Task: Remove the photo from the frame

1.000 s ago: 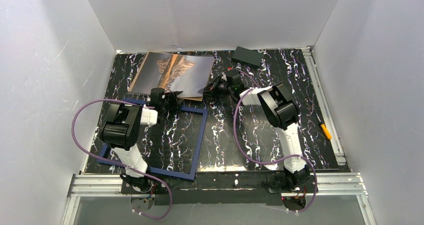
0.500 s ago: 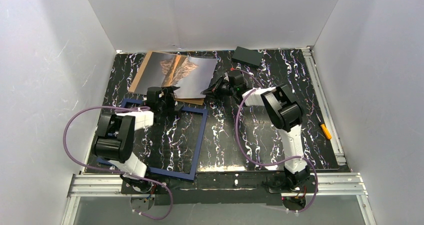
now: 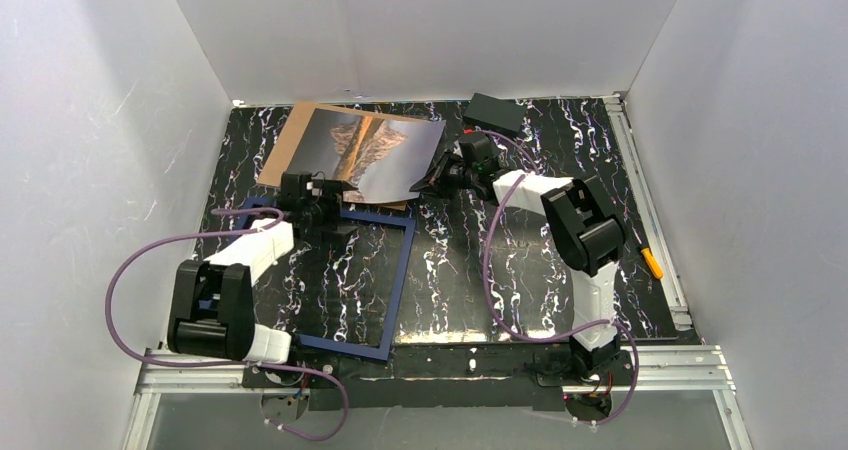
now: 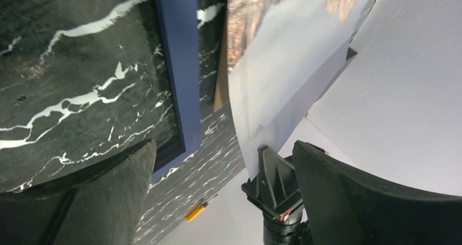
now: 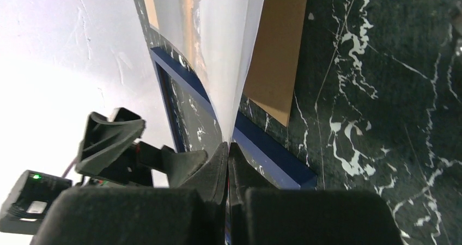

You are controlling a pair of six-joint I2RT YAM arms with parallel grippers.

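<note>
Left gripper (image 4: 224, 152) springing wide since earlier, releasing; right gripper (image 5: 228, 152) pinching photo (image 3: 372, 148) corner, raising it beyond frame (image 3: 398, 270); print bending, flimsy, so gripping edge.

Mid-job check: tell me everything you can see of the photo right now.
The photo is a thin rectangular print of a brown rocky mountain mirrored against grey-blue sky. It sits skewed at the far left of the table, just beyond the frame. Its near right corner is lifted and bowed, pinched in the shut right gripper. The rest lies over a brown board. The open left gripper is beside its near edge; contact is unclear.
</note>
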